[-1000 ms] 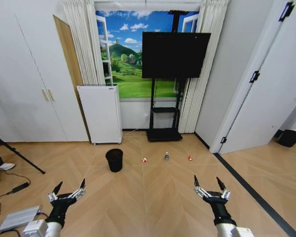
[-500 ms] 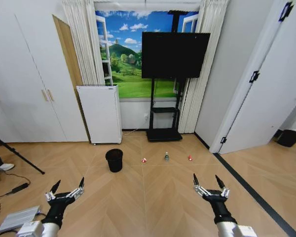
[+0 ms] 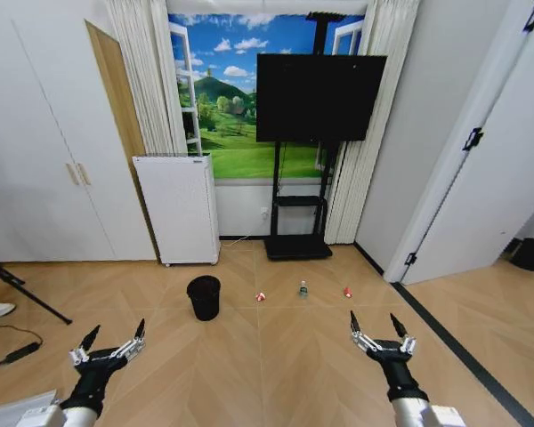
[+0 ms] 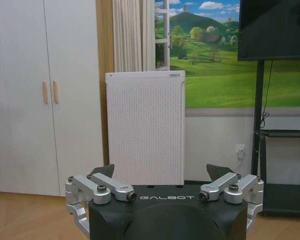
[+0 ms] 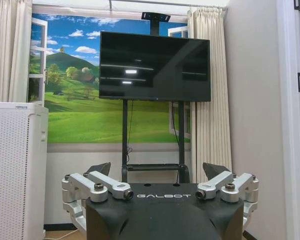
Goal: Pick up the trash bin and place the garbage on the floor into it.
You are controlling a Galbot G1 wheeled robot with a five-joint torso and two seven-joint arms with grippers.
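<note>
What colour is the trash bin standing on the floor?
Black. The trash bin shows best in the head view.

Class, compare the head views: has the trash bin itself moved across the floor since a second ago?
No. The trash bin keeps its place left of the red-and-white scrap; the whole picture has shifted, so the camera has moved.

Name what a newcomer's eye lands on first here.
A black television on a stand fronts a bright green landscape mural on the far wall. On the wood floor, the trash bin stands left of three small garbage pieces. The open left gripper and right gripper hover nearest.
</note>
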